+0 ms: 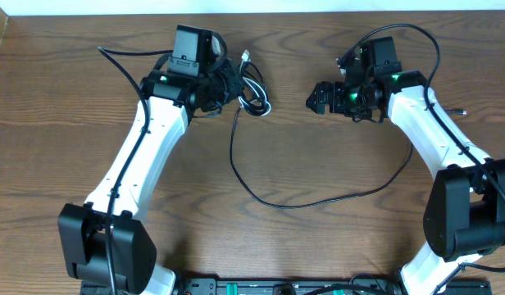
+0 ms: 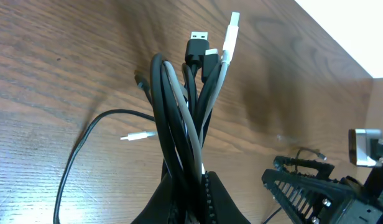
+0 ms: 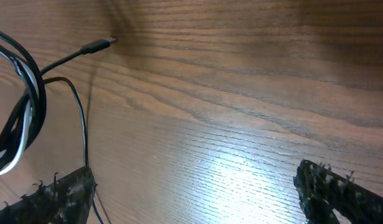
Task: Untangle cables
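Note:
A bundle of cables [image 1: 254,97], mostly black with one white, is held bunched in the air over the back middle of the table. My left gripper [image 1: 234,88] is shut on it. In the left wrist view the looped cables [image 2: 179,118] rise from between the jaws [image 2: 194,190], with black and white plug ends [image 2: 207,46] at the top. One long black cable [image 1: 269,199] trails from the bundle toward the front and curves right. My right gripper [image 1: 318,99] is open and empty, to the right of the bundle. In the right wrist view its fingers [image 3: 198,199] spread wide over bare wood, with the bundle [image 3: 27,109] at the left edge.
The wooden table [image 1: 334,246] has a raised edge along the back and left. A loose black plug end [image 3: 95,45] lies on the wood beyond the right gripper. The right gripper also shows in the left wrist view [image 2: 309,193]. The arm bases stand at the front edge.

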Controlling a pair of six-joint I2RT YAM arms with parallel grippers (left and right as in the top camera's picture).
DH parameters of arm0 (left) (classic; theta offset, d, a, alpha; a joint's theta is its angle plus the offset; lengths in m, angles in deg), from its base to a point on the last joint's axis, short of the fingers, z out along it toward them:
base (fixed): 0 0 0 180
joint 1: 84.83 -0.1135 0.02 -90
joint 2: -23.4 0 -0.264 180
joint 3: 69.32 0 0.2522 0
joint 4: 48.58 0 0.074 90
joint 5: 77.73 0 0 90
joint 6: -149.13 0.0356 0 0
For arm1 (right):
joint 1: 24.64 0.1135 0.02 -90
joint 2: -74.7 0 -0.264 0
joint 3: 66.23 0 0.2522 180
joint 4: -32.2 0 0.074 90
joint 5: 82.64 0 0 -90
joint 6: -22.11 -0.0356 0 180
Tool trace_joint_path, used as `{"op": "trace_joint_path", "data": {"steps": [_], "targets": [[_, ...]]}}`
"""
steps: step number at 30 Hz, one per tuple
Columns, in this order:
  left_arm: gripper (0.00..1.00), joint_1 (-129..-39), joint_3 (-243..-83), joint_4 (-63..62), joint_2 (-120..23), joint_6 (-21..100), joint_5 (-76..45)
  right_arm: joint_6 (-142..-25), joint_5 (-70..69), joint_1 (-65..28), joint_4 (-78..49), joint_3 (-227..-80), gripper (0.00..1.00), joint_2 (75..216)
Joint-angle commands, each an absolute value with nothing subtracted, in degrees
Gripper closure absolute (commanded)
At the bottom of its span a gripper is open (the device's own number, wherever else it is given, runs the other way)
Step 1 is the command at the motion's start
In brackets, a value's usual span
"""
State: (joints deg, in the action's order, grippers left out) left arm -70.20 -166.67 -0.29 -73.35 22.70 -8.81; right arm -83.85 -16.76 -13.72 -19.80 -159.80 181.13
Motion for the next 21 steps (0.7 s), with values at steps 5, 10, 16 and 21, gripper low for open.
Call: {"op": "trace_joint_path", "data": {"steps": [5, 10, 16, 21], "targets": [[0.93, -67.5, -167.7, 1.7, -72.1, 25.1, -1.6, -83.4, -16.5, -13.3, -20.2, -159.8, 0.01, 180.1], [0.93, -65.6, -167.7, 2.4, -72.1, 25.8, -0.1, -83.4, -16.5, -13.3, -20.9, -159.8, 0.01, 180.1], [0.93, -63.8, -167.7, 2.9, -72.1, 26.2, 3.7, -83.4, -16.5, -13.3, -21.5, -159.8, 0.02, 180.1], [0.93, -62.7, -167.7, 3.9, -72.9, 28.7, 5.9, -81.9, -16.7, -13.3, -21.6, -159.9, 0.10, 179.9]]}}
